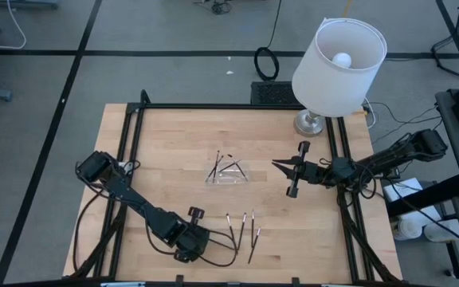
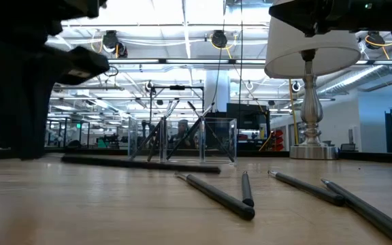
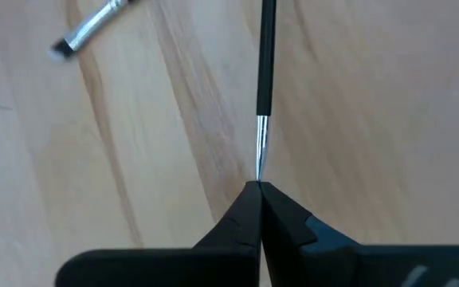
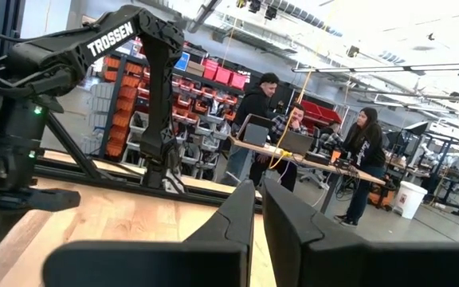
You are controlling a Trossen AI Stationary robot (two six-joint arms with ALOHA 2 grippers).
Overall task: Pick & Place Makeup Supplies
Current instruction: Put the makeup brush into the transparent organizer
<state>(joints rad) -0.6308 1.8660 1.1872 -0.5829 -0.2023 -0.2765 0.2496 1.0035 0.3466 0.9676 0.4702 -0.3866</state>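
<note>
Here, at the lower middle of the overhead frame, the left gripper (image 1: 200, 239) has its fingers pressed together on the silvery tip of one makeup stick (image 3: 265, 64), as its wrist camera shows: the thin dark shaft runs straight up the frame from the closed jaws. Whether the stick is lifted or lies on the wood cannot be told. Another pale-ended stick (image 3: 90, 30) lies at the upper left of that wrist frame. Overhead, the remaining loose sticks (image 1: 244, 226) lie in a small fan just right of the gripper, low in the frame. The clear plastic tray (image 1: 228, 173) sits at the centre of the wooden table (image 1: 174, 151), with a few sticks (image 1: 226, 163) already resting in it. The right gripper (image 1: 281, 165) waits to the right of the tray with its fingers close together, holding nothing visible. By this reading the job is partly done: some sticks are in the tray, one is gripped, several remain.
</note>
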